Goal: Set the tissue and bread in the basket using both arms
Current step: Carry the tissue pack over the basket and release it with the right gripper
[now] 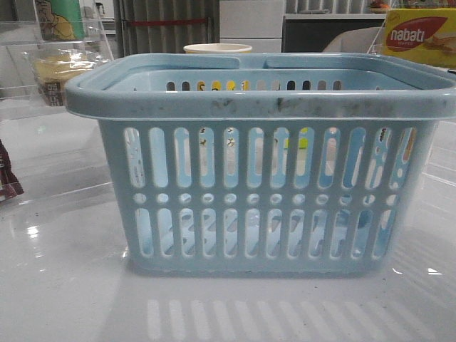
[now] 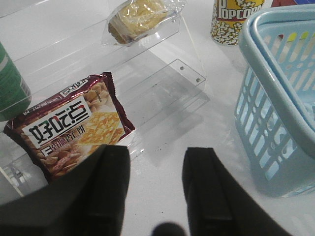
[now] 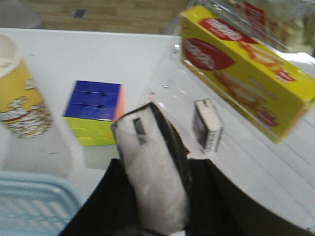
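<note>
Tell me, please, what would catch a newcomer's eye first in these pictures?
The basket fills the front view, standing upright mid-table. In the right wrist view, the right gripper is shut on the tissue, with a cube and a yellow box beyond. The left gripper is open near a snack packet, the bread on a clear shelf beyond.

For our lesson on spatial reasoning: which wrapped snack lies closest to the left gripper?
The dark reddish-brown cracker packet, just ahead of the left gripper; the bread sits farther off on a higher clear shelf.
</note>
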